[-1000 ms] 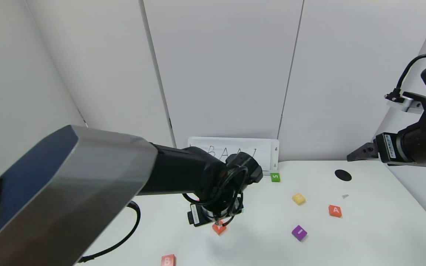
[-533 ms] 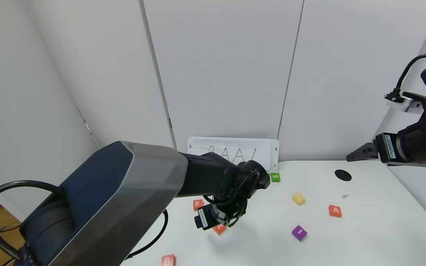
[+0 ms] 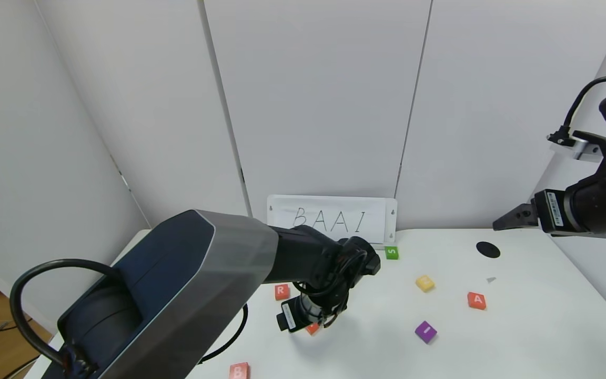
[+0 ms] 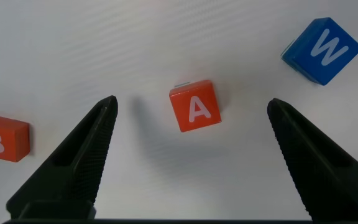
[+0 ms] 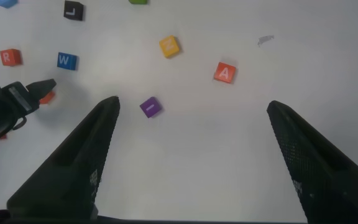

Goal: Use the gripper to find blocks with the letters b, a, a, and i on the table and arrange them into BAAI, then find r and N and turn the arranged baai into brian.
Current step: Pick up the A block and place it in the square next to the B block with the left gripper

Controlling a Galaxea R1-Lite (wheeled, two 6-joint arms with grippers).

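Observation:
My left gripper (image 3: 311, 322) hangs open just above an orange-red A block (image 4: 195, 106) on the white table (image 3: 518, 326); the block lies between the two fingertips without touching them. The B block (image 4: 4, 138) lies nearby, closer to the table's front edge (image 3: 239, 370). R (image 3: 281, 291) sits just left of that gripper. Further right lie yellow N (image 3: 425, 283), the second A block (image 3: 476, 300) and the purple I block (image 3: 425, 331). My right gripper (image 3: 511, 219) is parked high at the right, open and empty.
A white card (image 3: 332, 221) lettered BAAI leans on the back wall, with a green S block (image 3: 392, 252) beside it. A blue W block (image 4: 322, 50) and a black L block (image 5: 73, 10) lie near the left gripper. A black hole (image 3: 487, 249) is at the right rear.
My left arm has swung, uncovering the R block and the card, and its gripper has come down over the A block. The right arm has not moved.

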